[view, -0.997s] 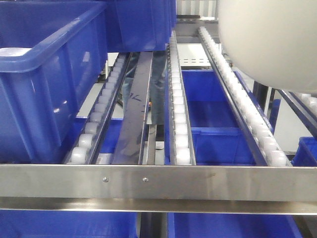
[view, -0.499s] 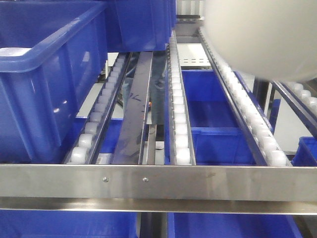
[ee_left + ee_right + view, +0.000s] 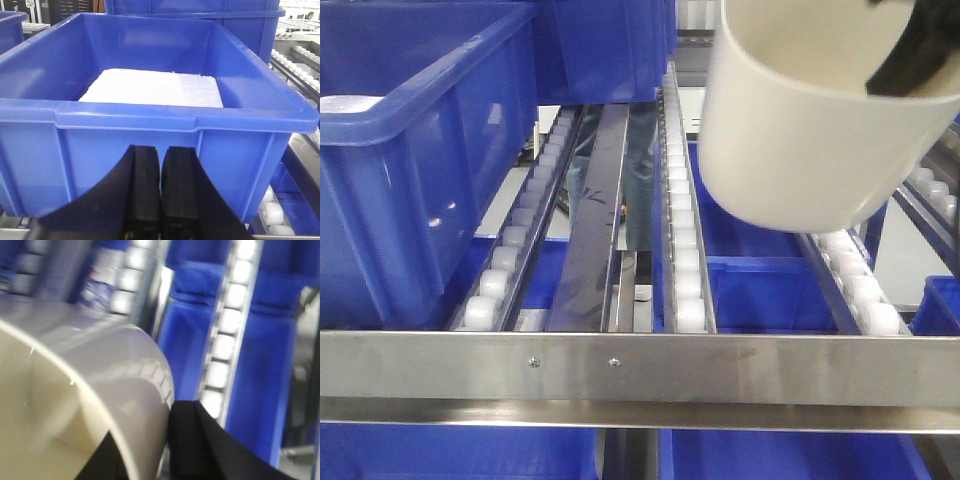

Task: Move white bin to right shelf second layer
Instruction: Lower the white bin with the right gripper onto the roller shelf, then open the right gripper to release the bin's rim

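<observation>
The white bin [image 3: 800,140] hangs tilted over the right-hand roller tracks of the right shelf second layer [image 3: 680,230], its rim towards the upper right. My right gripper [image 3: 912,58] is shut on the bin's rim. In the right wrist view the bin's wall [image 3: 75,390] sits between the two black fingers [image 3: 192,440], one inside and one outside. The bin's base is well above the rollers, not touching them. My left gripper [image 3: 161,150] is shut with nothing in it, in front of a blue crate [image 3: 150,115].
A large blue crate [image 3: 410,170] fills the left of the roller shelf, with a white foam slab [image 3: 155,87] inside. Another blue crate [image 3: 600,50] stands behind it. The flat steel front rail [image 3: 720,365] crosses the foreground. More blue crates [image 3: 750,270] sit on the level below.
The white bin has moved left and down over the roller tracks and tipped, so its rim and the right gripper now show. The crates and shelf are unmoved.
</observation>
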### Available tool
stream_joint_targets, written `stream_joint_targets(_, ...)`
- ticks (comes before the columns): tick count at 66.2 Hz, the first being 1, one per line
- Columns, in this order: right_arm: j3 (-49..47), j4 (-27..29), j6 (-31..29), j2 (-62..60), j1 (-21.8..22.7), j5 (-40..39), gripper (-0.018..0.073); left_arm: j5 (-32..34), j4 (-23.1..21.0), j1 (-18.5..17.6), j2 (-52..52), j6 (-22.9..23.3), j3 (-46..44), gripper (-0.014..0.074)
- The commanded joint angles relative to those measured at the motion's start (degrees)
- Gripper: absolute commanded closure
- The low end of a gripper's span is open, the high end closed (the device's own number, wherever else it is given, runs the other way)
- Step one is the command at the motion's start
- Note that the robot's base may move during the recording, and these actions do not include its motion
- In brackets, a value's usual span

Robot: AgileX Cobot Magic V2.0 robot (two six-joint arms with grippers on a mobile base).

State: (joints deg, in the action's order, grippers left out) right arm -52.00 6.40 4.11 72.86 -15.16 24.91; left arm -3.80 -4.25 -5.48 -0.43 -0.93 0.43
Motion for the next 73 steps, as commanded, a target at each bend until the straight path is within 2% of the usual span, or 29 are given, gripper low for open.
stream_joint_targets(1,-3.4,0.1,-0.1,1.6,1.1,-4.9,0.0506,4.9,-0.1,-0.3,-0.1,0.4,2.1,0.0512)
stream_joint_targets(31,-4.0,-1.7,-0.1,12.4,2.3,-6.3,0.0506,4.9,-0.1,-0.3,-0.1,0.4,2.1,0.0512)
stream_joint_targets(46,-4.0,-2.0,-0.1,13.9,4.5,-6.7,0.0506,4.9,-0.1,-0.3,-0.1,0.4,2.1,0.0512)
stream_joint_targets(73,-4.0,-2.1,-0.1,16.2,4.3,-6.7,0.0506,4.9,-0.1,-0.3,-0.1,0.4,2.1,0.0512)
